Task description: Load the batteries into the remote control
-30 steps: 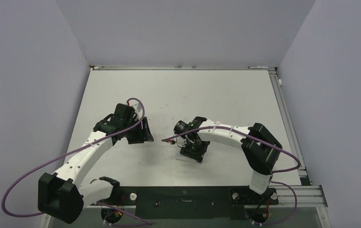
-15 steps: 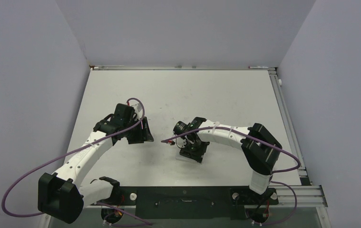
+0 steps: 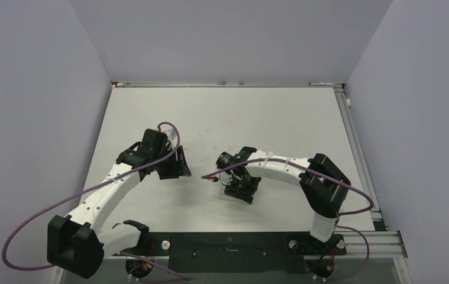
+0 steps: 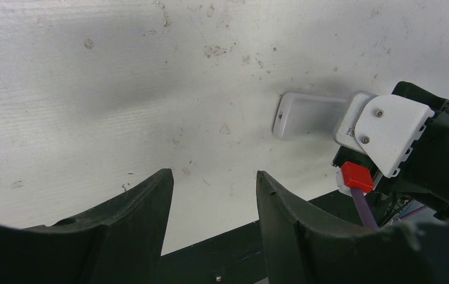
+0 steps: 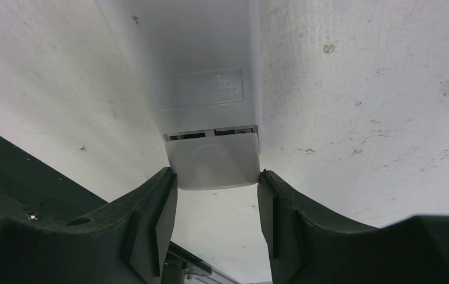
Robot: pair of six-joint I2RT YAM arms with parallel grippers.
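The white remote control (image 5: 204, 59) lies back up on the table, and a faint label shows on it. Its small ribbed battery cover (image 5: 213, 163) sits at its near end, with a thin dark gap at the seam. My right gripper (image 5: 217, 175) is shut on this cover, its fingertips (image 5: 168, 177) against both sides. From above, the right gripper (image 3: 239, 188) hides the remote. My left gripper (image 4: 213, 174) is open and empty, left of the remote (image 4: 307, 115), and shows from above too (image 3: 171, 165). The batteries are out of view.
The table's black front rail (image 3: 228, 242) runs between the arm bases. Grey walls close in the table on the left, back and right. The right wrist's white camera mount (image 4: 390, 133) and purple cable (image 4: 364, 204) sit close beside the remote.
My right gripper has stayed still over the remote. The left arm has not moved.
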